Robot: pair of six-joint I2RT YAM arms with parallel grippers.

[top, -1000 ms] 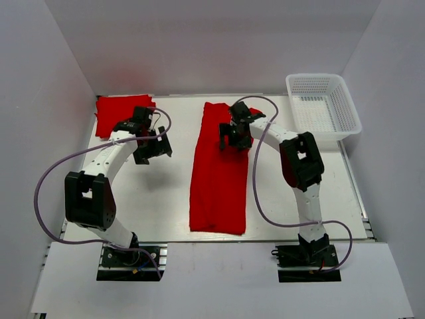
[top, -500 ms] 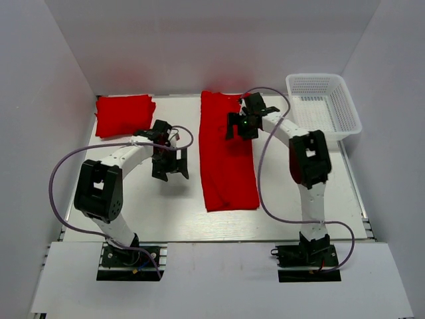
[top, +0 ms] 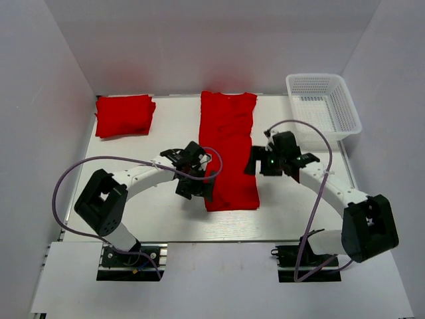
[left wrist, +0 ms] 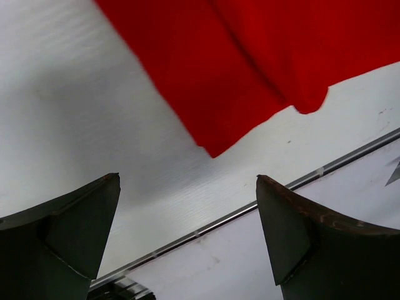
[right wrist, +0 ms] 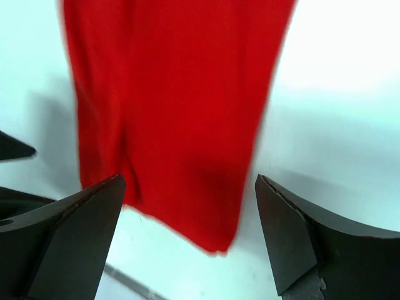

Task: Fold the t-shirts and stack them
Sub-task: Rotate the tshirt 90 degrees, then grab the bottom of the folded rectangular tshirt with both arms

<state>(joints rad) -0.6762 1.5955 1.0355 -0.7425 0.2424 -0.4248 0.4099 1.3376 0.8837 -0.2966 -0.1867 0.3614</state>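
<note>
A red t-shirt [top: 228, 149], folded into a long narrow strip, lies flat along the middle of the table, its near end toward the arms. A second t-shirt [top: 125, 114] sits folded at the back left corner. My left gripper [top: 200, 189] hovers open at the strip's near left corner. In the left wrist view the cloth's corner [left wrist: 250, 69] lies ahead of the left gripper [left wrist: 187, 178], with only bare table between the fingers. My right gripper [top: 256, 163] stands open at the strip's right edge. In the right wrist view the right gripper [right wrist: 187, 181] spans the cloth's near end [right wrist: 181, 106] without touching it.
A white mesh basket [top: 345, 109] stands at the back right corner. The table's metal front rail [left wrist: 262, 203] runs just beyond the left fingers. White walls close in the left, back and right sides.
The strip slid toward the back of the table and lies flat. The right gripper left its far end and came down its right edge. The left gripper swung right to its near left corner.
</note>
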